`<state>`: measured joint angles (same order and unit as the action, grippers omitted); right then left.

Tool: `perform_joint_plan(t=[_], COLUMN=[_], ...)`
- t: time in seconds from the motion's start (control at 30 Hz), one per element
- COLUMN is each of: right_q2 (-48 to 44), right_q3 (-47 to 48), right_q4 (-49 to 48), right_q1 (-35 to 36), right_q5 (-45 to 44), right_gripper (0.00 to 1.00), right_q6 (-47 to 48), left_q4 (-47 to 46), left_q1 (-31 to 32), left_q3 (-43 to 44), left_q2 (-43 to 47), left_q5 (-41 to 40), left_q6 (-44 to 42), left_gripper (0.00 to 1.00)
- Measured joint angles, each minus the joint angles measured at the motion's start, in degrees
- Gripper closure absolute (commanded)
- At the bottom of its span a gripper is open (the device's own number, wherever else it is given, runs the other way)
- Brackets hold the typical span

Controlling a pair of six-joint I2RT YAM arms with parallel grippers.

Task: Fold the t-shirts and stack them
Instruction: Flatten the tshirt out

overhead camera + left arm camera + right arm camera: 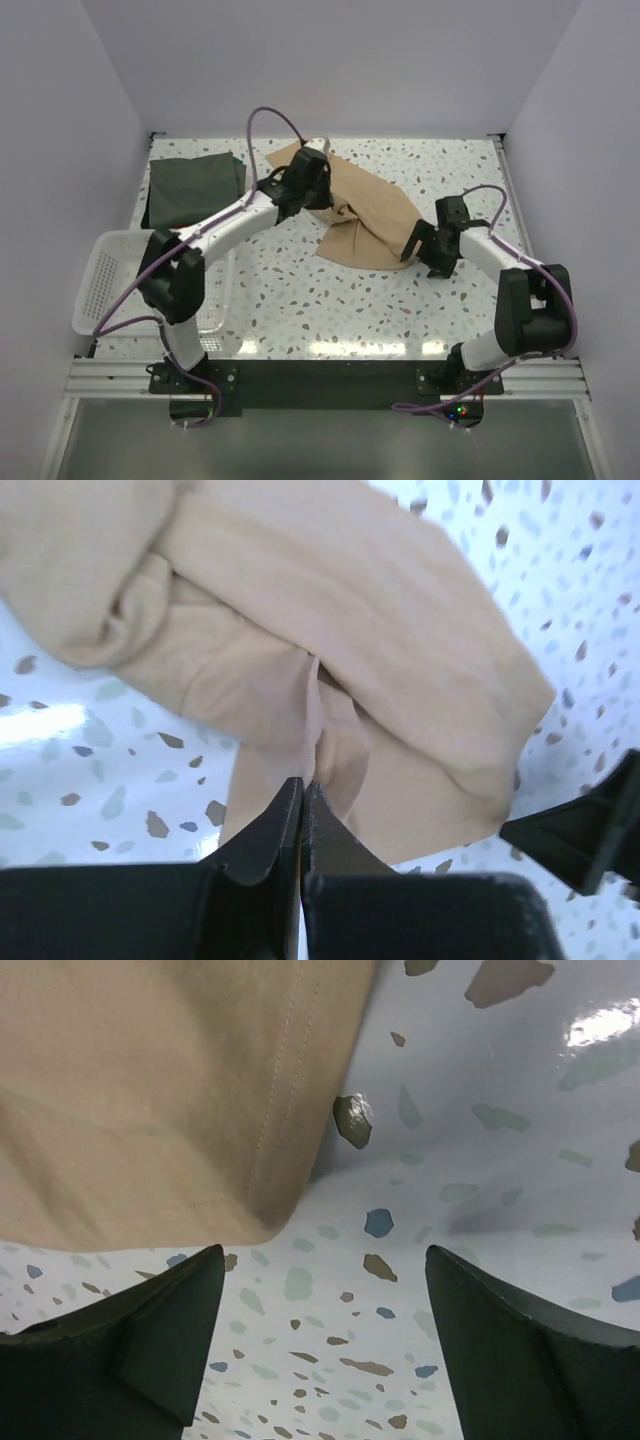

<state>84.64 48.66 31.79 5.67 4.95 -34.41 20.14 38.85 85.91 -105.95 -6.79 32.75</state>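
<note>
A tan t-shirt (365, 215) lies crumpled in the middle of the table. My left gripper (313, 190) is over its left part. In the left wrist view, the jaws (302, 785) are shut on a raised fold of the tan t-shirt (330, 610). My right gripper (418, 250) is at the shirt's near right corner. It is open and empty in the right wrist view (322, 1252), just off the tan hem corner (150, 1090). A dark grey-green t-shirt (193, 190) lies folded at the back left. The red shirt is out of view.
A white mesh basket (105, 285) stands at the left edge, next to the left arm's base. Walls close in the table at the back and both sides. One black finger of the right gripper (590, 830) shows in the left wrist view.
</note>
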Motion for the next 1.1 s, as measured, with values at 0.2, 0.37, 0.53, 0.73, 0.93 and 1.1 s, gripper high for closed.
perform_joint_plan(t=[0.2, 0.37, 0.53, 0.73, 0.93, 1.1], right_q2=[6.45, 10.64, 14.88, 14.58, 8.96, 9.18], right_q3=[2.49, 6.21, 9.81, 15.08, 22.77, 31.43], right_q4=[-2.69, -4.96, -5.75, 0.07, 8.96, 14.01], right_q1=[0.0, 0.07, 0.22, -0.02, -5.84, -14.05], right_q5=[2.36, 4.26, 5.46, 3.54, 0.11, -3.15], right_gripper=[0.22, 0.5, 1.0, 1.0, 1.0, 1.0], right_q6=[0.13, 0.44, 1.66, 3.69, 6.86, 10.34], left_q4=[-1.42, -0.24, 1.25, 2.38, 5.33, 7.06], left_q1=[-4.39, -7.15, -10.71, -14.56, -17.64, -18.99], left_q3=[-4.96, -9.2, -10.86, -10.88, -12.09, -14.05], left_q2=[9.42, 13.62, 16.83, 19.67, 23.58, 27.32], left_q5=[0.26, 0.42, 0.35, -0.81, -3.02, -4.37], left_q6=[2.56, 3.3, 3.65, 3.3, 2.54, 2.12], left_gripper=[1.0, 1.0, 1.0, 1.0, 1.0, 1.0])
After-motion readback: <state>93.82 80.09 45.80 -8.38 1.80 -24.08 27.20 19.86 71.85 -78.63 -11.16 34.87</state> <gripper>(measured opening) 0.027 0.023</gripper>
